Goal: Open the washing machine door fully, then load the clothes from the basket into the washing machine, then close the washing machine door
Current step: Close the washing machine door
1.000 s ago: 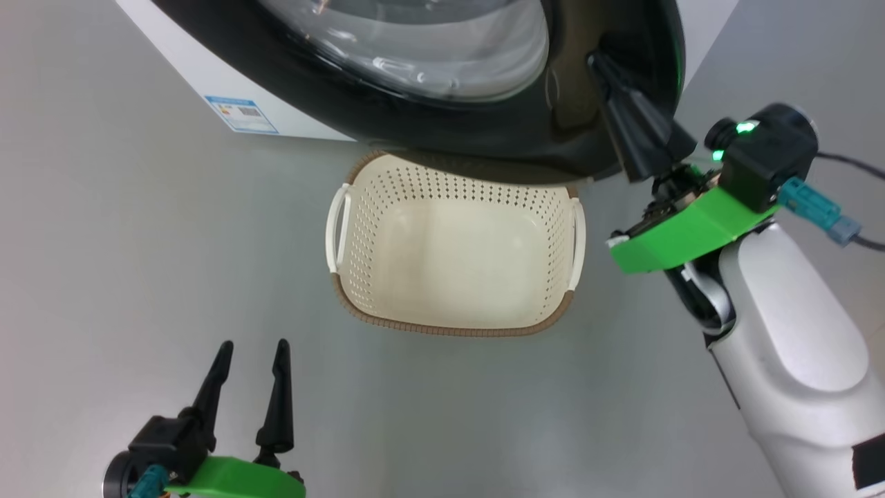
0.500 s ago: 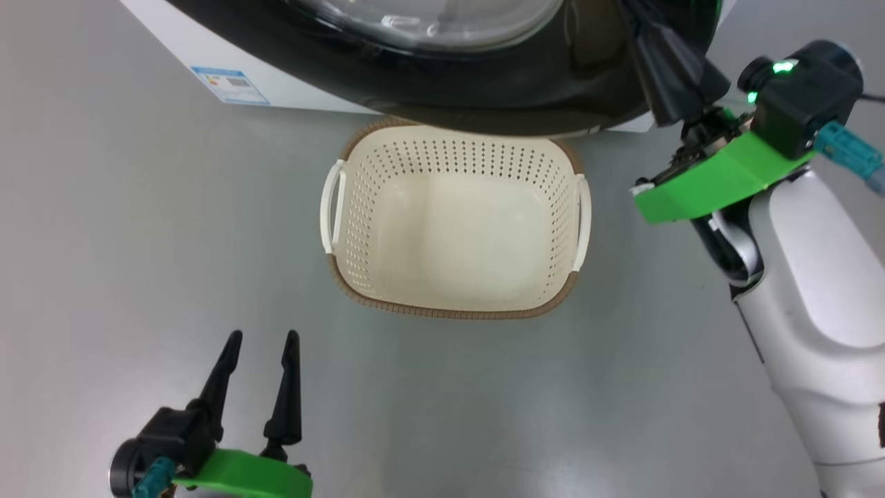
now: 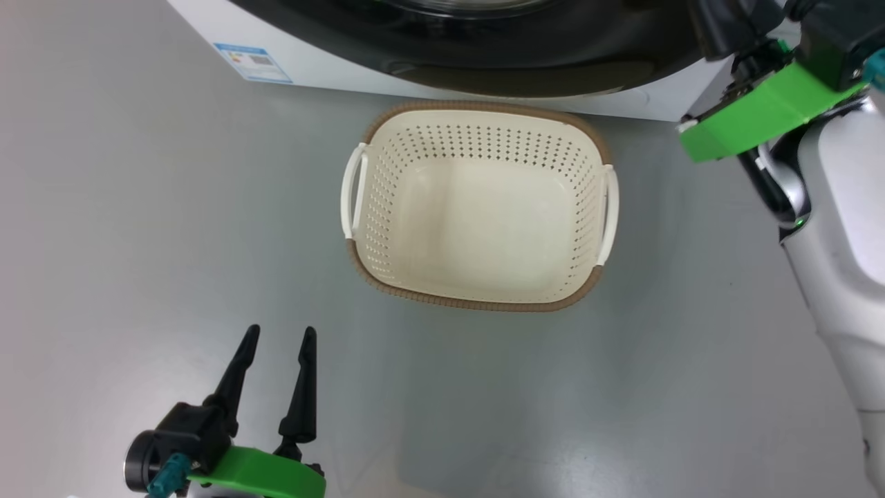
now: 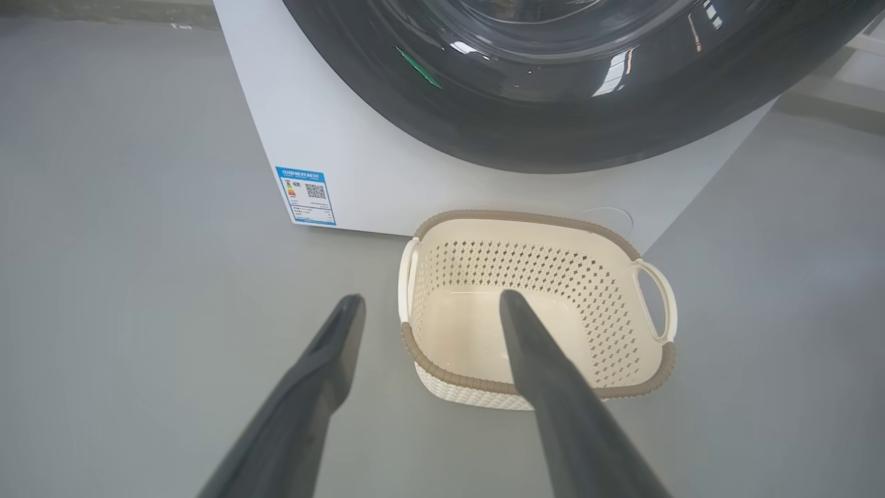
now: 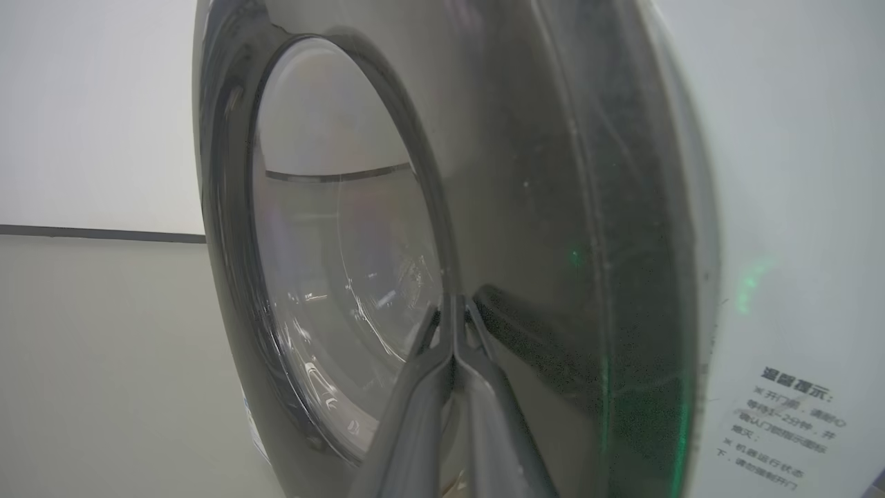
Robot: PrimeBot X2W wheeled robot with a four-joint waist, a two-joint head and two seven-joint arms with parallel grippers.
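The left gripper (image 3: 281, 330) hangs idle, fingers spread, the empty basket (image 3: 484, 304) ahead and to its right (nothing there to lift). The right gripper (image 5: 453, 299), fingers pressed together as a blunt pusher, has its tips at the washing machine door (image 5: 539, 207), probably to shut it.

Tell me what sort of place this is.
Probably a laundry corner, perhaps in a test room rather than a home: a white front-loading washing machine with a glossy black door, an empty laundry basket before it, and a bare grey floor.
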